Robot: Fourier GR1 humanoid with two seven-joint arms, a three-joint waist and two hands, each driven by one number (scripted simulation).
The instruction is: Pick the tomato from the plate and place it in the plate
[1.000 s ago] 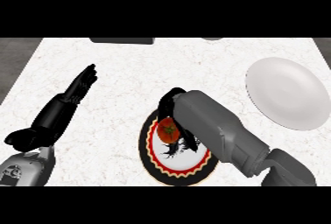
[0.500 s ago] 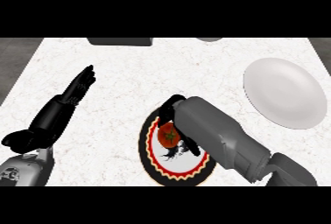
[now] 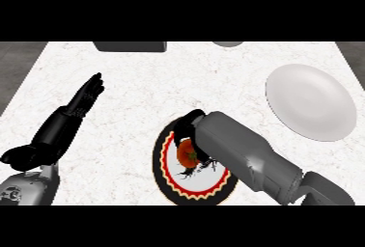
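Observation:
A red tomato [image 3: 188,153] lies on a round plate [image 3: 168,183] with a black rim, red zigzag band and white centre, near the counter's front middle. My right hand [image 3: 191,126] reaches over that plate from the right, its black fingers [image 3: 203,167] curled round the tomato and hiding much of it. A plain white plate [image 3: 311,102] sits at the right. My left hand [image 3: 80,103] rests at the left, fingers straight and pointing away, holding nothing.
The white marbled counter [image 3: 157,82] has a dark grey block [image 3: 131,46] at its back edge and a small grey object [image 3: 227,43] beside it. My grey right forearm [image 3: 260,161] crosses the counter's front right.
The right hand has settled lower over the dark-rimmed plate and its fingers have closed further round the tomato. The left hand has stayed in place.

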